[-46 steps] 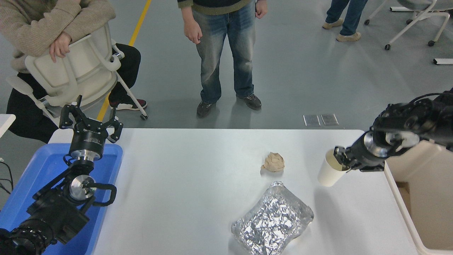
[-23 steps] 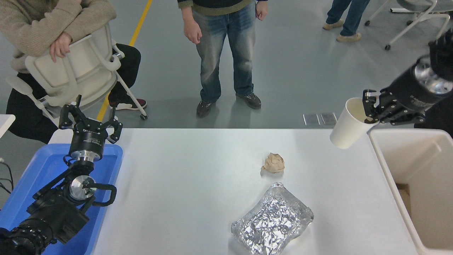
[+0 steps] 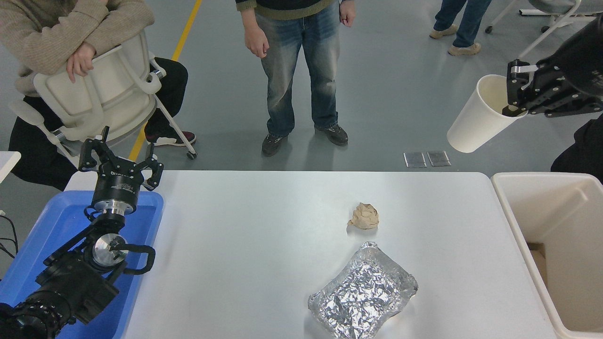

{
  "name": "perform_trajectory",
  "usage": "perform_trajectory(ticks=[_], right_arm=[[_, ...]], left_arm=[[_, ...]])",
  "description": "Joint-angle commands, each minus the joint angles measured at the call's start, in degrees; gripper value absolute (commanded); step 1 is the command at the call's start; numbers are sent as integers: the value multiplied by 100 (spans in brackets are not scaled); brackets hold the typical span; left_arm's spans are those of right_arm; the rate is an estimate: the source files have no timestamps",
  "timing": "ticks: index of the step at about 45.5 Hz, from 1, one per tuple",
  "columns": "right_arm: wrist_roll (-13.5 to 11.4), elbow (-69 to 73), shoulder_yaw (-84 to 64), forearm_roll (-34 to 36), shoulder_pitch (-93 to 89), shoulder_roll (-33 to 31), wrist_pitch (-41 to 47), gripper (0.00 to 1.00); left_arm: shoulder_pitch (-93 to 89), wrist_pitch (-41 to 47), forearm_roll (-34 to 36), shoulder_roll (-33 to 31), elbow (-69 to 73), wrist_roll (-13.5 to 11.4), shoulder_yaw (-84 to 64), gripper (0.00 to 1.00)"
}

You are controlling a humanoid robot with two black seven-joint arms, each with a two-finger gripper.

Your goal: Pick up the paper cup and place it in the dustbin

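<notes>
My right gripper (image 3: 512, 92) is shut on the rim of the cream-white paper cup (image 3: 478, 117). It holds the cup tilted, mouth up and to the right, high in the air past the table's far right corner. The off-white dustbin (image 3: 511, 209) stands at the table's right edge, below and a little to the right of the cup. Some brown cardboard lies inside it. My left gripper (image 3: 120, 162) is open and parked at the lower left, over the blue tray.
A crumpled tan paper ball (image 3: 364, 216) and a crumpled foil container (image 3: 362, 292) lie on the white table (image 3: 245, 245). A blue tray (image 3: 56, 226) sits at the left. A person sits at the far left, another stands at the far middle.
My right gripper has lifted the cup from the table's right side up and to the right, well above the table and near the dustbin. The left arm has not moved.
</notes>
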Motion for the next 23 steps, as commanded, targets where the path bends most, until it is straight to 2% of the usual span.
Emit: perform_trajectory(ticks=[1,14,23], right_arm=[[-8,26,-63,-16,101,-16,7,0],[-26,-202,-625,-218,-101,-596,7,0],[-26,-659,-960,-298,-1058,-974,7,0]], left_arm=[[0,0,6,0,-5,0,-1,99],[0,0,-2,0,4,0,8,99],[0,0,-2,0,-5,0,8,99]])
